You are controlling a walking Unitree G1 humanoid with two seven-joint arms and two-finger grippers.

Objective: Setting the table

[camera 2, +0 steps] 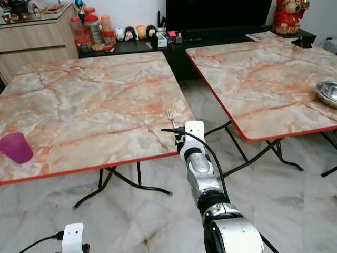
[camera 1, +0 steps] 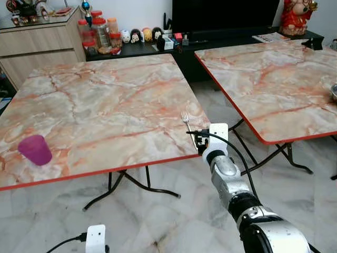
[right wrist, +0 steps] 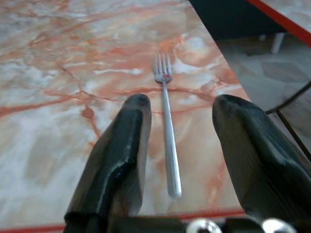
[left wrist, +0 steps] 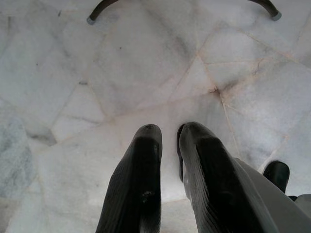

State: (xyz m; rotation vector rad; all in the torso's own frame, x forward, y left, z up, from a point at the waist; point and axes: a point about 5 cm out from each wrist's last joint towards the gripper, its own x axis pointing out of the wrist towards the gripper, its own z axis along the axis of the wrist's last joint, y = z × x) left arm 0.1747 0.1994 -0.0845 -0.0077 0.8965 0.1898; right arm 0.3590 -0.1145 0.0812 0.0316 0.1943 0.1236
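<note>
Right gripper (right wrist: 182,145) agape astride fork (right wrist: 167,131), cup (camera 1: 35,149) afar

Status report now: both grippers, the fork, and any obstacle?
Right gripper open, fingers either side of the fork, not gripping. Fork flat on the table near its edge. Left gripper low over the floor. No obstacle nearby.

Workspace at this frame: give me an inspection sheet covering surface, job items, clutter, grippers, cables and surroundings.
Surface: marble-pattern table with red edge; second table to its right.
Job's things: fork lying flat near the first table's right front corner; purple cup upright at its left front; metal bowl on the second table.
Clutter: nothing seen on the tables.
Grippers: right gripper open, fingers either side of the fork; left gripper low, pointing at the floor.
Cables: black cable along the right wrist.
Surroundings: marble floor, jars, cabinet.
</note>
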